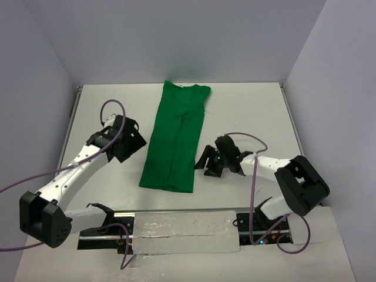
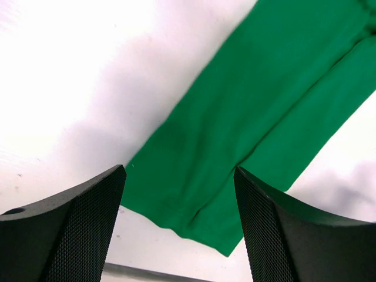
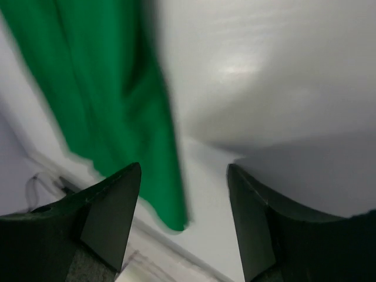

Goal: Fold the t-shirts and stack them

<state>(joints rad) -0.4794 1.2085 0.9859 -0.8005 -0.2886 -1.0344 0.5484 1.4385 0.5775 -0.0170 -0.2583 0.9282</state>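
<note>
The bright green t-shirt (image 1: 175,138) lies flat on the white table, folded lengthwise into a long narrow strip running from the back to the near middle. Its near hem shows in the left wrist view (image 2: 258,111) and in the right wrist view (image 3: 111,100). My left gripper (image 1: 132,141) is open and empty, just left of the strip at mid length. My right gripper (image 1: 212,166) is open and empty, just right of the strip's near end. In the wrist views both gaps, left (image 2: 179,226) and right (image 3: 185,229), hold nothing.
A silver rail (image 1: 182,226) runs along the near table edge between the arm bases. The table's metal side edges (image 1: 75,106) border the work surface, and grey walls close it in at the back and sides. Purple cables trail from both arms.
</note>
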